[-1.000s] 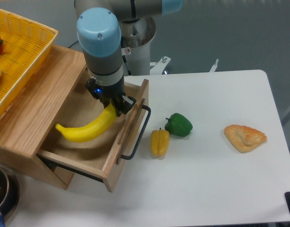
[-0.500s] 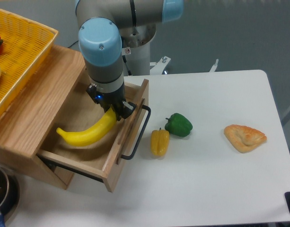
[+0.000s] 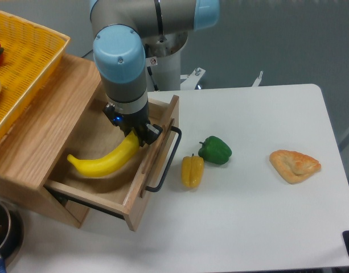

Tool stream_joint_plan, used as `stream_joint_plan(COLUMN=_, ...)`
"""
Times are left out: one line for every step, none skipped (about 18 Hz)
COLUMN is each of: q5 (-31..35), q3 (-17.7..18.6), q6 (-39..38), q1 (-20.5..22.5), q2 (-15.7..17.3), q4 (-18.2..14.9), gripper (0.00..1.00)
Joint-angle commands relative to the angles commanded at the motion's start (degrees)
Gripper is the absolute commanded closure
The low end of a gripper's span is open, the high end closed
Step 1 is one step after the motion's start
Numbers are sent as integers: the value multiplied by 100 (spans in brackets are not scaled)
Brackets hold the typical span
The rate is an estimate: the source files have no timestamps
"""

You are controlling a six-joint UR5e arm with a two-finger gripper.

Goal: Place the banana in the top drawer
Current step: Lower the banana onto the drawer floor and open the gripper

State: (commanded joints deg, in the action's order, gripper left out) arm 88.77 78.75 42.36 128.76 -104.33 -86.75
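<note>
**Banana gripped, inside open top drawer**

Banana [image 3: 106, 160]: long, curved, smooth glossy bright yellow, plastic-toy look. It sits within the outline of the top drawer [image 3: 135, 199], stem end up under the gripper [image 3: 138, 136], far tip pointing to the drawer's left side. Can't tell if the lower end touches the drawer floor.

Gripper: black 2-finger unit, fingers closed onto the banana's upper end, small blue light glowing on its body. Above it, grey arm link with a rounded pale-blue plastic cap.

Top drawer: pulled out, light oak box with visible grain, square-edged walls, thin black wire handle [image 3: 165, 162] bent in a U on the front panel. It belongs to a wooden cabinet [image 3: 46, 122] of the same oak with a flat top.

Yellow woven basket [image 3: 27, 62]: open lattice mesh, sits on the cabinet top at left, something red at its edge.

White table [image 3: 265, 216], smooth matte, rounded corners:
- yellow pepper [image 3: 192, 170], short, stubby, ribbed, just beside the drawer handle
- green pepper [image 3: 214, 150], lobed, glossy, just right of the yellow one, nearly touching
- pastry [image 3: 295, 165], flat, triangular, golden-brown crust, well apart to the right

Dark metal pot rim [image 3: 3, 230] at lower left, partly cropped.
</note>
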Motion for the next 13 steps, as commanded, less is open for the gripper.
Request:
stream_joint_plan(q5=18, q3=0, q6=0, q1=-44, q2=0, q4=0, gripper=43)
stream_joint_plan(q5=26, q3=0, q6=0, q1=-62, q2=0, q4=0, gripper=43)
stream_joint_plan(q5=44, q3=0, q6=0, q1=-62, q2=0, q4=0, gripper=41)
stream_joint_plan(q5=53, q3=0, q6=0, q1=-70, q2=0, q4=0, gripper=40)
stream_joint_plan(q5=53, q3=0, q6=9, q1=-70, q2=9, q4=0, gripper=39)
stream_joint_plan(q5=44, q3=-9, q6=9, q1=-70, q2=35, q4=0, gripper=39)
stream_joint_plan(q5=44, q3=-26, q6=17, q1=-70, q2=44, q4=0, gripper=39)
stream_joint_plan(q5=44, q3=-52, q6=26, q1=-70, q2=70, q4=0, gripper=40)
stream_joint_plan(q5=35, q3=-61, q6=26, q1=-70, q2=114, q4=0, gripper=39)
stream_joint_plan(q5=35, q3=-70, q6=44, q1=-70, q2=158, q4=0, gripper=39)
stream_joint_plan(q5=27, q3=-79, q6=53, q1=-70, q2=210, q4=0, gripper=40)
stream_joint_plan(q5=27, q3=-79, q6=70, q1=-62, q2=263, q4=0, gripper=40)
stream_joint_plan(q5=18, q3=-97, q6=88, q1=-44, q2=281, q4=0, gripper=40)
